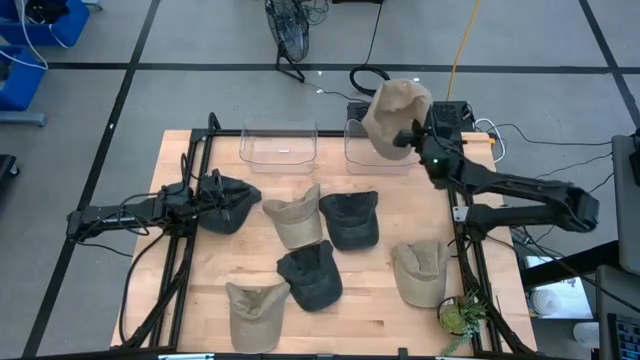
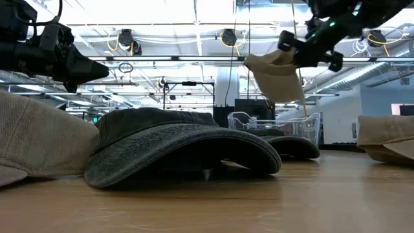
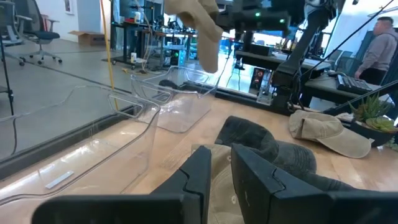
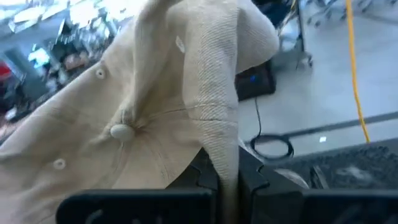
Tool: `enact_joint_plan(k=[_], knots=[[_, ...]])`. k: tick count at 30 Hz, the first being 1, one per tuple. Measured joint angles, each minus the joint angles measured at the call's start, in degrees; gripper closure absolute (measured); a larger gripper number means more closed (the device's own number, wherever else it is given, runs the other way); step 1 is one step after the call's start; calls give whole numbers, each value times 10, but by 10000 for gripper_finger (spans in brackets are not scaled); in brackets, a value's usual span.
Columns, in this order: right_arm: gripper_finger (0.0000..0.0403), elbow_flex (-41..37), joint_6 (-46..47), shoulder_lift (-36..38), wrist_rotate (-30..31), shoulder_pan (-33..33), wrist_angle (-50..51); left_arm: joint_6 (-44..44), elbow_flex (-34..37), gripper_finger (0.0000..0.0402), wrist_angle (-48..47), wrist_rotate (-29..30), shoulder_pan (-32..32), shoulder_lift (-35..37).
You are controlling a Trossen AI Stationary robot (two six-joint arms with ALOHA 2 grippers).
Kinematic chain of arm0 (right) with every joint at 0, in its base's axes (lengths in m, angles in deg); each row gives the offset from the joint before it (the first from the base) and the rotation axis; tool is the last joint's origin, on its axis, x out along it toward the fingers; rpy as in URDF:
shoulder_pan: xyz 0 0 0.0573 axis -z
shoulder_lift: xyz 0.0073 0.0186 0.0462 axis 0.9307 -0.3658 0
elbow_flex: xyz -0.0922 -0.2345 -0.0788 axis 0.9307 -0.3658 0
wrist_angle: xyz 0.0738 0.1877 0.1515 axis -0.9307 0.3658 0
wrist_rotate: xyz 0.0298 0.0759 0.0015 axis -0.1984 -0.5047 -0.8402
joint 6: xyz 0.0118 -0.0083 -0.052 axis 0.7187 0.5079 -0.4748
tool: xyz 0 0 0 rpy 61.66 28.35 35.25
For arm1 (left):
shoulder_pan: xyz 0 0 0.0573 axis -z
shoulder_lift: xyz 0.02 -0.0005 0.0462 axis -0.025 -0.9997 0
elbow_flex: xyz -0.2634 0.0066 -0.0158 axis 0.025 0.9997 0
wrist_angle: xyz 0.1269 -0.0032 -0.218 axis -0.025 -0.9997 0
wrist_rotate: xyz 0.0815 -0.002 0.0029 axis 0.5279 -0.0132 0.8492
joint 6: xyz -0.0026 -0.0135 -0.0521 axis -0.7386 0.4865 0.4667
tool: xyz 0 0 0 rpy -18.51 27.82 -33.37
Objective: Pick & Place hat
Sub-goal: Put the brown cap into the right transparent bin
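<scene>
A tan cap [image 1: 395, 112] hangs in the air from my right gripper [image 1: 410, 135], which is shut on it. It is over the far part of the right clear bin [image 1: 372, 150]. In the low view the tan cap [image 2: 275, 74] hangs well above that bin [image 2: 275, 126], with its strap dangling. My left gripper [image 1: 205, 197] waits over the left edge of a dark cap [image 1: 230, 205] that lies on the table. In the left wrist view its fingers [image 3: 202, 168] stand a narrow gap apart with nothing between them. My right gripper pinches a fold of the tan cap's cloth [image 4: 222, 146] between its two fingers, at the side of the crown and away from the top button [image 4: 118, 130]. The cap is lifted clear and hangs beside and below the gripper, crumpled and slack.
A second clear bin [image 1: 278, 145] stands left of the first at the far edge. Other caps lie on the table: tan [image 1: 295, 220], dark [image 1: 350, 220], dark [image 1: 310, 275], tan [image 1: 255, 310] and tan [image 1: 420, 270]. A small plant [image 1: 460, 315] sits at the near right corner. A person [image 3: 379, 43] stands beyond the table.
</scene>
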Motion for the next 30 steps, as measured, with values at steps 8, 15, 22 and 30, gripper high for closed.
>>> enact_joint_plan(k=[8, 15, 22, 30], knots=[[400, -67, -22, -137, 20, 17, -262, 0, 0, 334, 0, 0, 0, 0], [400, -105, -26, -192, 47, 34, -342, 0, 0, 334, 0, 0, 0, 0], [399, -126, 22, -229, 15, 34, -344, 0, 0, 334, 0, 0, 0, 0], [382, -127, -22, -235, -45, 34, -344, 0, 0, 334, 0, 0, 0, 0]])
